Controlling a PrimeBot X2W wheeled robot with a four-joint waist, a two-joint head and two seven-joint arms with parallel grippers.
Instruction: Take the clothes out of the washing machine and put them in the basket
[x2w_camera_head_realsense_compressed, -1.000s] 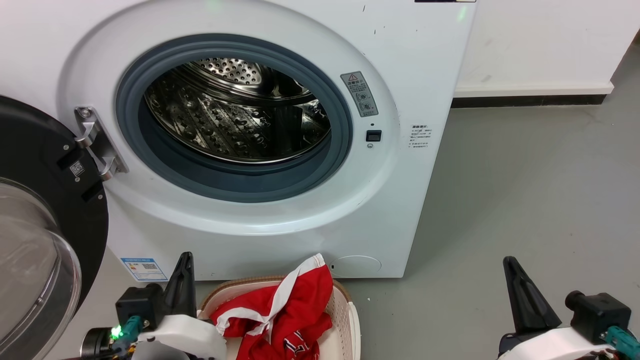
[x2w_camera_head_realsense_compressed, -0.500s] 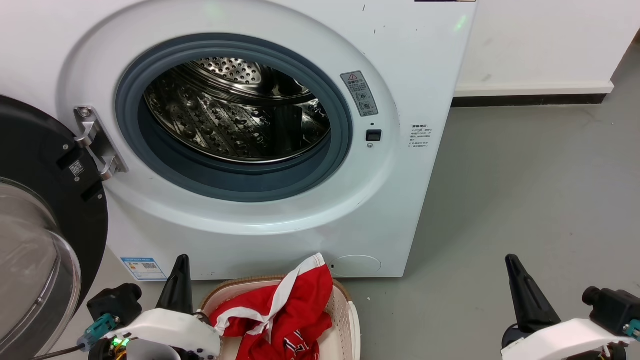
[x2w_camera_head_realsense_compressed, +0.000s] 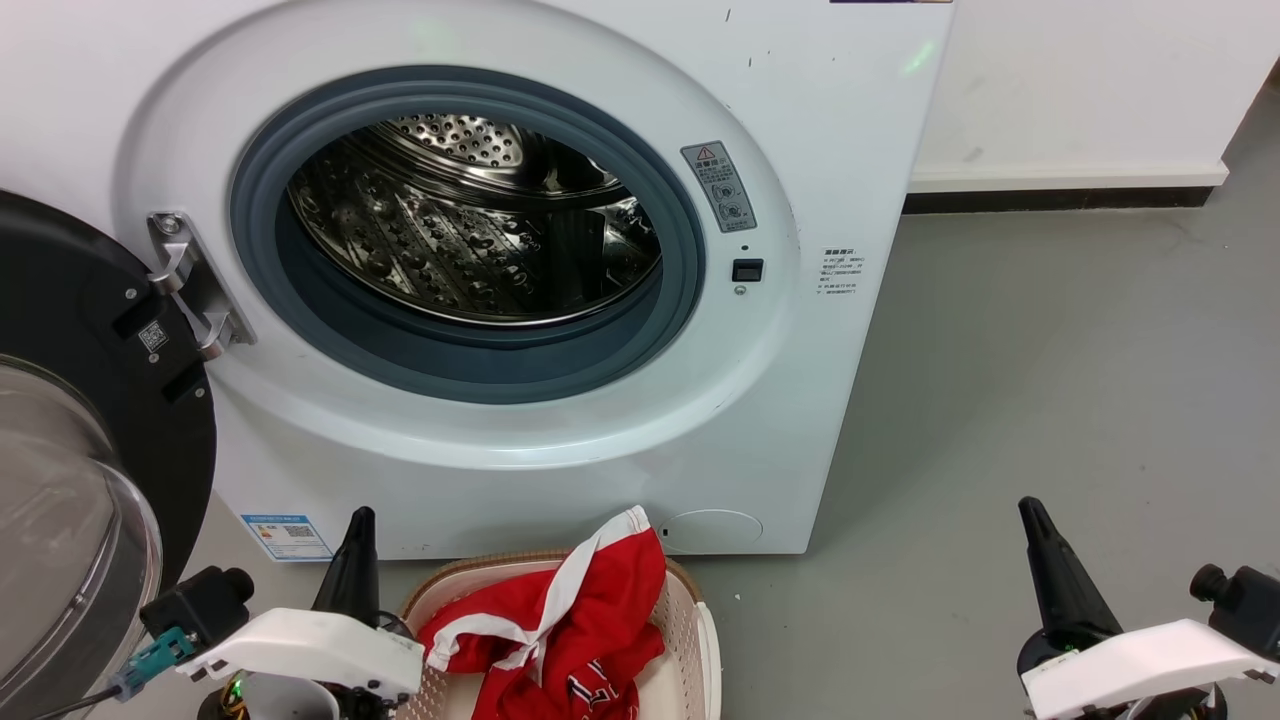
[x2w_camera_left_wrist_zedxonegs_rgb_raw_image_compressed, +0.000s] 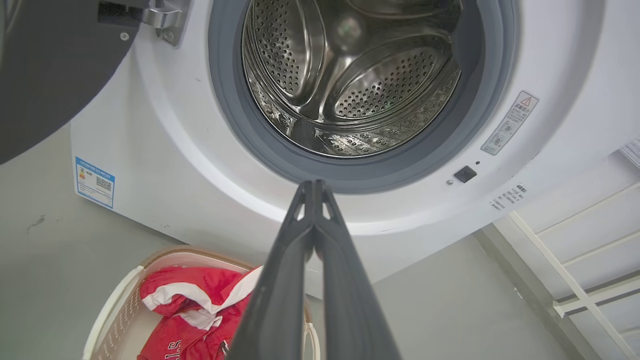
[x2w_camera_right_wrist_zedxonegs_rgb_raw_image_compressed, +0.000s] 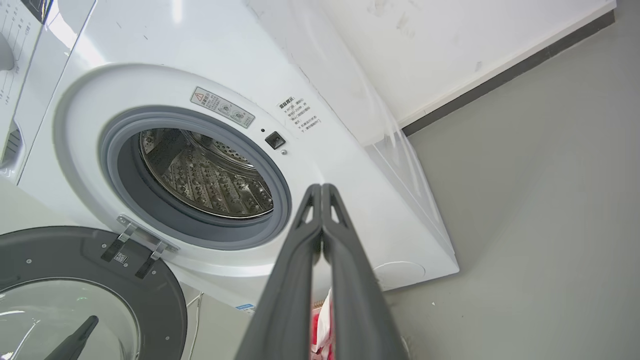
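From the head, the washing machine (x2w_camera_head_realsense_compressed: 860, 150) stands on the grey floor (x2w_camera_head_realsense_compressed: 1080, 380) with its door (x2w_camera_head_realsense_compressed: 90, 330) swung wide to the left, and the drum (x2w_camera_head_realsense_compressed: 470, 240) shows perforated steel behind the grey gasket (x2w_camera_head_realsense_compressed: 690, 270). The basket (x2w_camera_head_realsense_compressed: 695, 620) sits on the floor just before the machine's front, at the view's bottom edge. The clothes (x2w_camera_head_realsense_compressed: 570, 620) — red with white trim — lie heaped in it, one fold rising above the brown rim. The left gripper (x2w_camera_head_realsense_compressed: 358, 525) stands just left of the basket, pointing up. The right gripper (x2w_camera_head_realsense_compressed: 1032, 515) is well apart from it at the lower right, over the floor. From the left wrist, the two fingers are pressed together with nothing between them, their tips in line with the lower gasket, the basket and its red load at the lower left. From the right wrist, that pair is likewise pressed together and holds nothing, its tips in line with the white front beside the porthole — a strip of red and white peeks out low between the fingers.
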